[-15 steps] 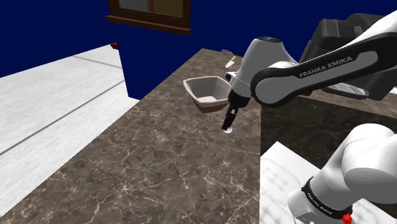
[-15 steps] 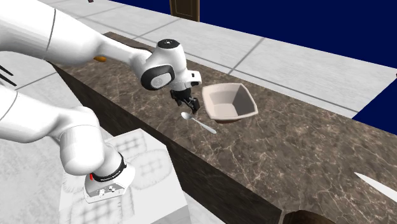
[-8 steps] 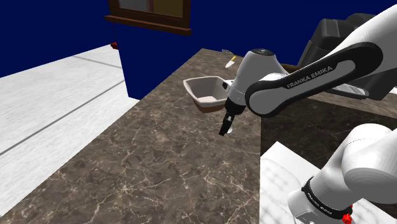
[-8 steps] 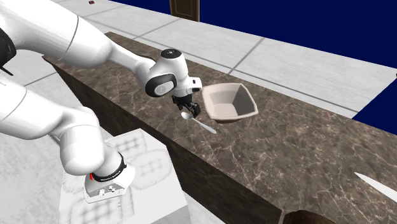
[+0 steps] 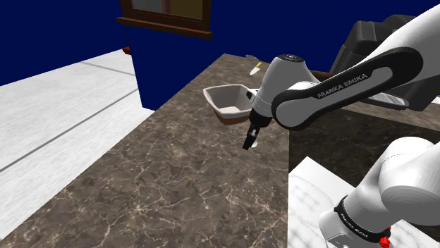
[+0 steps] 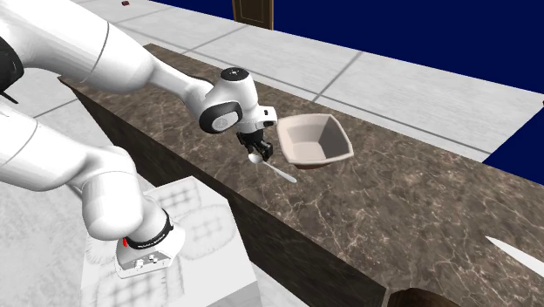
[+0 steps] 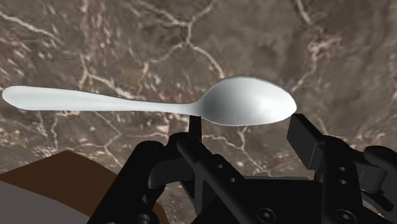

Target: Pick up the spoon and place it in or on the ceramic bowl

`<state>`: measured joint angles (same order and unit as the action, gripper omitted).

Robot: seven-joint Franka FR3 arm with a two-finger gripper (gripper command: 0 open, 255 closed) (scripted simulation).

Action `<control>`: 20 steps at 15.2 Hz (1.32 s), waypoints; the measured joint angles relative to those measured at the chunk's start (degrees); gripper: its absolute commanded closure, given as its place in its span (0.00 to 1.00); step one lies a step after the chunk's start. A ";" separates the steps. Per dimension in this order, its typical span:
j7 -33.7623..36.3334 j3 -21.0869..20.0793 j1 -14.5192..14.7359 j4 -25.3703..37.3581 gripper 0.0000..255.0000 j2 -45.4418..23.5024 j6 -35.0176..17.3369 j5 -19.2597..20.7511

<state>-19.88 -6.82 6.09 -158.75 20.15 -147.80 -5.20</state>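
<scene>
**Gripper [image 7: 251, 132] spread astride the spoon [image 7: 248, 102], just beside the bowl [image 6: 324, 155].**
The smooth, pale oval-headed spoon is laid flat between the square, sloped-walled bowl and the edge of the veined brown marble countertop [image 5: 176, 183]. Open counter is seen beyond the bowl.

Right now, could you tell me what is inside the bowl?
The bowl shows a bare pale inside in the second exterior view; in the shoulder view the arm covers one corner.
</scene>
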 measured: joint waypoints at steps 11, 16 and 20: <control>0.03 0.08 0.02 0.66 1.00 1.51 2.14 0.01; 0.17 0.23 0.03 2.42 1.00 4.21 6.74 0.09; 0.21 0.43 0.03 4.07 1.00 6.66 10.86 0.16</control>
<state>-19.67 -6.39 6.12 -154.68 26.81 -136.94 -5.03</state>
